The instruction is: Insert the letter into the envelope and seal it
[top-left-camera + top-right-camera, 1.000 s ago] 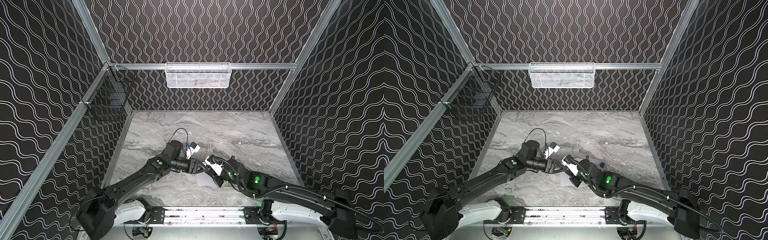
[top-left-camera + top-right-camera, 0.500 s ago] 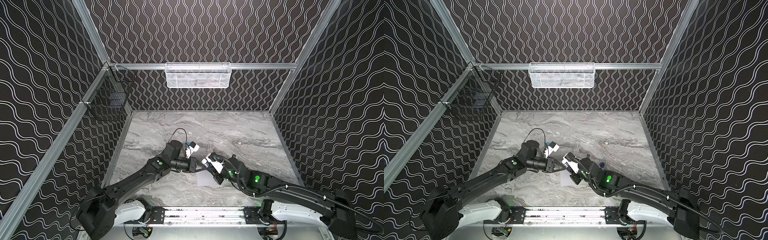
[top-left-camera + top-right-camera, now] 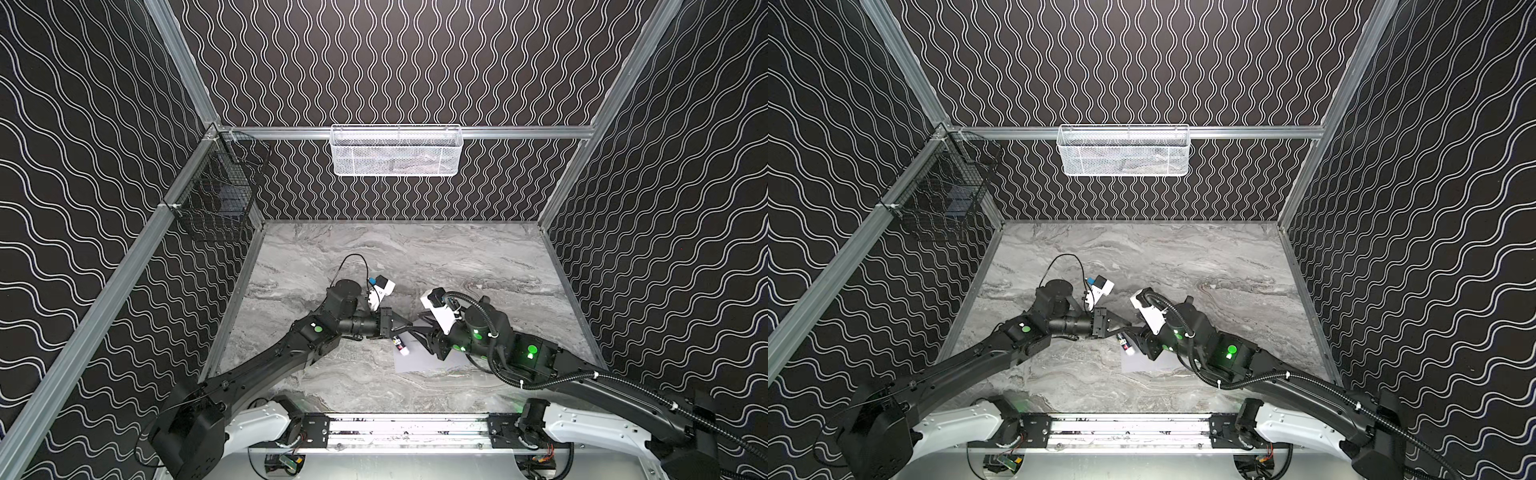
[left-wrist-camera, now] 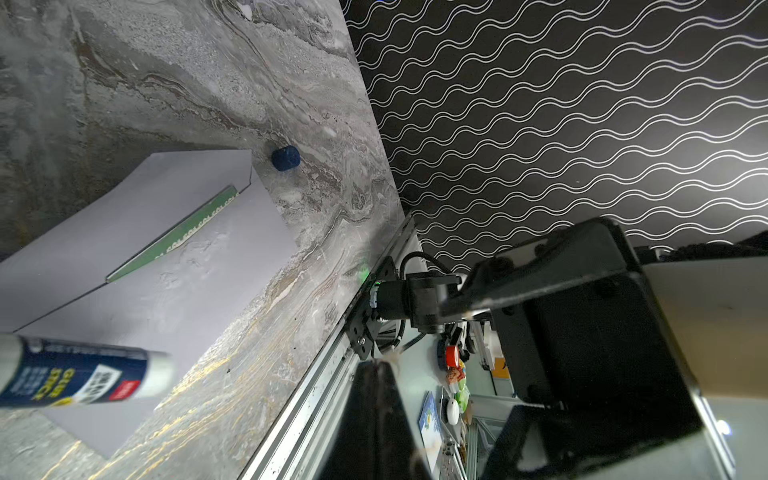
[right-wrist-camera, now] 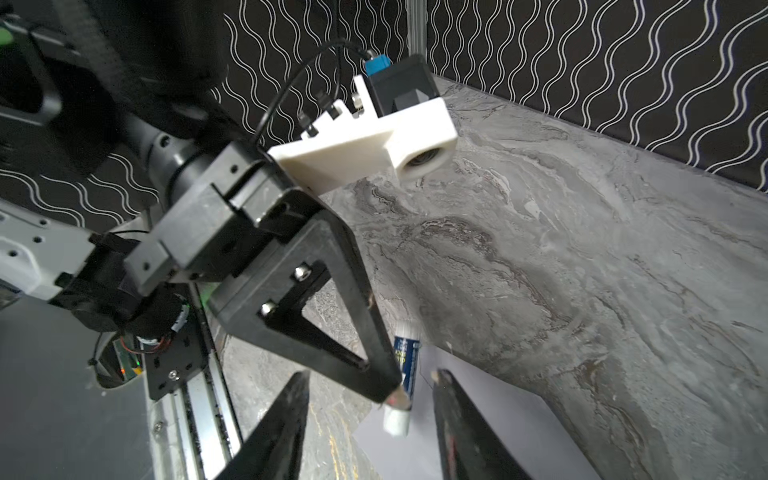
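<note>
Snapped shut since a second ago, the left gripper; the right gripper has spread open and holds nothing. Both are poised high over the envelope. It lies flat, pale lavender, flap open, with the green border of the letter peeking out. The glue stick is near the left tip; it is not pinched.

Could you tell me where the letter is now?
The letter sits inside the envelope, front-centre on the table; only its green border shows in the left wrist view.
</note>
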{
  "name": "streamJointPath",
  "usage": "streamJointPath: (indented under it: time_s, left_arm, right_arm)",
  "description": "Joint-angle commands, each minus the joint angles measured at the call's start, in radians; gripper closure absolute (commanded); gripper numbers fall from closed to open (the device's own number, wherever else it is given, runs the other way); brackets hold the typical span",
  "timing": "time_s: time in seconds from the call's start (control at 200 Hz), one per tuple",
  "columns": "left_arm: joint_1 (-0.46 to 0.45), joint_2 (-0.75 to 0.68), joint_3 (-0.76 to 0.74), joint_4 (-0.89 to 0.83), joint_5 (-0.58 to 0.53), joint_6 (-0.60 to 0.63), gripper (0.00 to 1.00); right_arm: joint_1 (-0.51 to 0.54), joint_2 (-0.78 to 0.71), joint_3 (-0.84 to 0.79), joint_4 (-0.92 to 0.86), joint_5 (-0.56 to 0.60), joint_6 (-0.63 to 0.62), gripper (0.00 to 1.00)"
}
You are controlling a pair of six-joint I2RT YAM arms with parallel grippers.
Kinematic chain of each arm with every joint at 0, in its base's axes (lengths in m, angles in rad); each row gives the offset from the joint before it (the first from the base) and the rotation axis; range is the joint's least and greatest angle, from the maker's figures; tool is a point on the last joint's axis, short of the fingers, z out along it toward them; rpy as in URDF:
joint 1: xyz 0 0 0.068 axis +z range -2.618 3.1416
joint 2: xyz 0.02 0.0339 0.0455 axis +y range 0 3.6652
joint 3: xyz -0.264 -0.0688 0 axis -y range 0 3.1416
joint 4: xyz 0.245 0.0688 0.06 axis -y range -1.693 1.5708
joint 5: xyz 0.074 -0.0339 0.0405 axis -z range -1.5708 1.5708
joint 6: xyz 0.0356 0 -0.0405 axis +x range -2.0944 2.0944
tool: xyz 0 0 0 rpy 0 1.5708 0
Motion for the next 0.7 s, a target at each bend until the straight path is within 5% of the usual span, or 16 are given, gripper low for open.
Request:
streamJointPath:
  time_s: [0.0, 0.08, 0.255, 0.445, 0.691]
  left_arm:
    - [0.002, 0.009, -0.005, -0.006, -0.041, 0.029, 1.00]
    - [0.011, 0.005, -0.017, -0.147, -0.111, 0.100, 0.99]
    - [0.105, 0.035, -0.042, -0.288, -0.286, 0.210, 0.60]
    - [0.145, 0.179, 0.121, -0.413, -0.396, 0.378, 0.40]
    - [0.261, 0.386, 0.171, -0.343, -0.248, 0.406, 0.37]
  right_arm:
    - [-0.039, -0.009, -0.024, -0.052, -0.010, 0.114, 0.44]
    - [-0.089, 0.018, -0.066, -0.096, -0.053, 0.194, 0.43]
    - [-0.116, 0.127, -0.098, -0.051, -0.093, 0.251, 0.41]
    - [-0.172, 0.283, -0.051, 0.008, -0.209, 0.205, 0.40]
    - [-0.163, 0.444, -0.087, 0.292, -0.218, 0.091, 0.44]
